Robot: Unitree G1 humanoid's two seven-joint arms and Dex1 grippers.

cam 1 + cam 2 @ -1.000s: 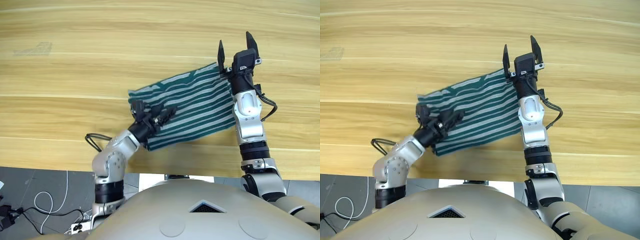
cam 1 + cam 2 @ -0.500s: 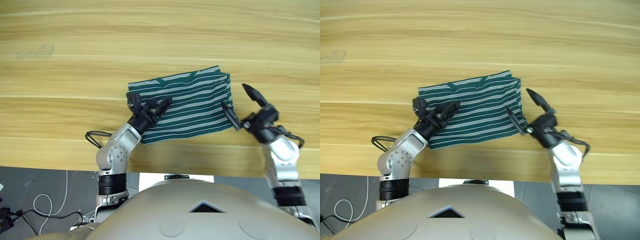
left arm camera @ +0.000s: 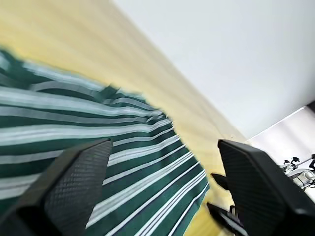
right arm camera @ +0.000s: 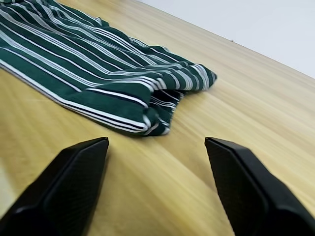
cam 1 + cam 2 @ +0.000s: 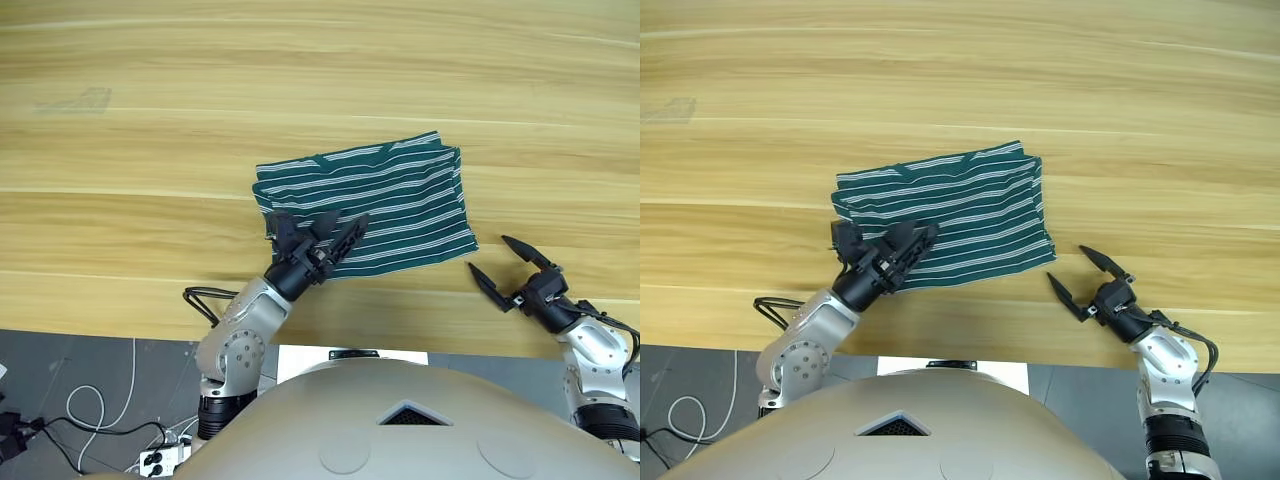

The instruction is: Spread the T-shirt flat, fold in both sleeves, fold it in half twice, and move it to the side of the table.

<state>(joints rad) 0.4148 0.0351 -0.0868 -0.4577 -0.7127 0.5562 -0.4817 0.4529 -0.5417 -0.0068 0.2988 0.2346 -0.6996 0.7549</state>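
1. My left gripper has its fingers spread and holds nothing. It hangs over the near left corner of the striped T-shirt, so the cloth lies directly beneath and ahead of these jaws.
2. My right gripper is also spread wide and empty, over the bare wooden table. The shirt lies ahead of these jaws and off to their left. Its near right corner is close to them but not touching.
3. The shirt lies as a folded rectangle with its collar on the far edge. Its long axis runs from my left jaws' side across to my right jaws' side, the right end angled slightly away from me.
4. In my right wrist view the stacked layers of that right end sit ahead, framed between my two fingers.
5. I judge that my left arm is the nearer one, already above the cloth. My right would have to go forward and leftward to reach its corner, whether for another fold or a slide aside.
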